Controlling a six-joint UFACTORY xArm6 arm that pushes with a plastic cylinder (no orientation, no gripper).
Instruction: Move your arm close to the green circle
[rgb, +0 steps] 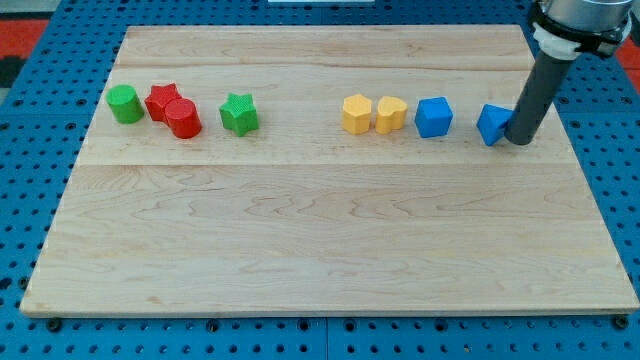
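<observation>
Wooden board (320, 240) on blue pegboard. My tip (519, 141) touches the rightmost blue block (492, 124), well apart from the green circle (125, 104). I have no pincer, only a rod.

our arm comes down from the view's top right corner, its dark rod nearly upright, and our tip (519, 140) rests at board height.

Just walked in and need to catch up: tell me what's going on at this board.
My tip is at the view's right, against the right side of a blue block. The green circle I'm meant to approach sits at the row's far left end, beside a red star and red cylinder. Between lie a green star, two yellow blocks and another blue one.
</observation>
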